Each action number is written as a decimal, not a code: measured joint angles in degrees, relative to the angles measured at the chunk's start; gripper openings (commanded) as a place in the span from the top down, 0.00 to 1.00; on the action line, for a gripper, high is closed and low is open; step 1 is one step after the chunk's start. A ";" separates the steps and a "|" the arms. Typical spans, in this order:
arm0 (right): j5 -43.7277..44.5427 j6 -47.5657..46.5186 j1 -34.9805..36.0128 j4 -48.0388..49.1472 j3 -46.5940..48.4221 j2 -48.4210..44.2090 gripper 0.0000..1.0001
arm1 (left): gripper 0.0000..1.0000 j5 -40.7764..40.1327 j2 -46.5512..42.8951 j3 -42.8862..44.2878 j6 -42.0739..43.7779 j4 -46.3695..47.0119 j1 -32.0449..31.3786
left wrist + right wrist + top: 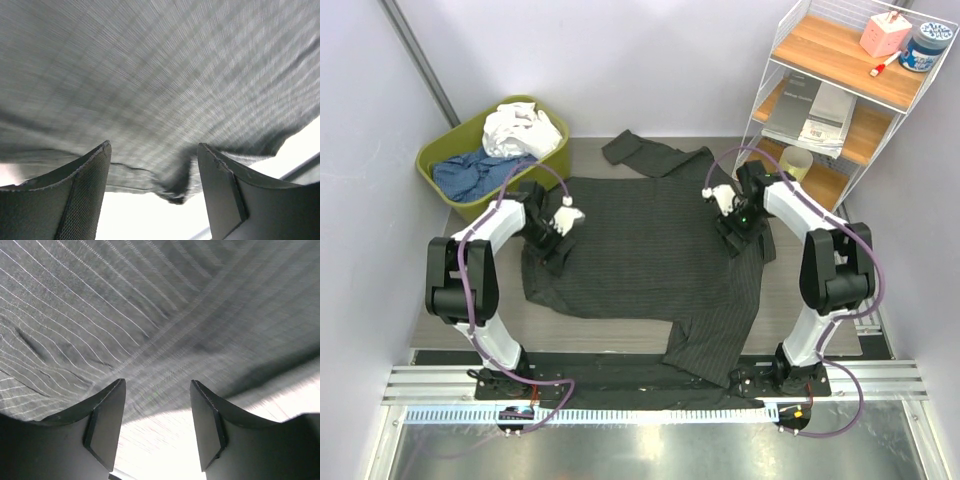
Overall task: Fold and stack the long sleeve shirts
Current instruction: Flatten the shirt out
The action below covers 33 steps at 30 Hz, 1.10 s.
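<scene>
I see both arms reaching forward from their bases, elbows bent outward, forearms angling in toward each other and wrists pitched down. My left gripper sits low on its side with the jaws spread, and both fingers show in the wrist view with a wide gap between them. My right gripper mirrors it on the other side, jaws likewise parted and fingers well apart.

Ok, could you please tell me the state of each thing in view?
Striped shirt: spread out flat, unfolded.
Left gripper: fingers open, over the shirt's edge.
Right gripper: fingers open, over the shirt's edge.
Green bin: holds crumpled white and blue clothes.
</scene>
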 measured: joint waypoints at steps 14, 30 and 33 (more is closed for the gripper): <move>2.10 1.42 -1.01 2.69 -6.43 5.29 0.44 | 0.37 -6.16 -5.31 -12.11 6.34 -5.62 -1.62; 2.40 0.37 -2.38 1.57 -9.40 2.93 0.44 | 0.37 -2.47 -20.79 -3.76 11.52 -20.48 -1.92; 2.38 0.35 -2.38 0.94 -9.40 2.95 0.44 | 0.39 -0.90 -16.31 -1.11 6.10 -14.99 -3.89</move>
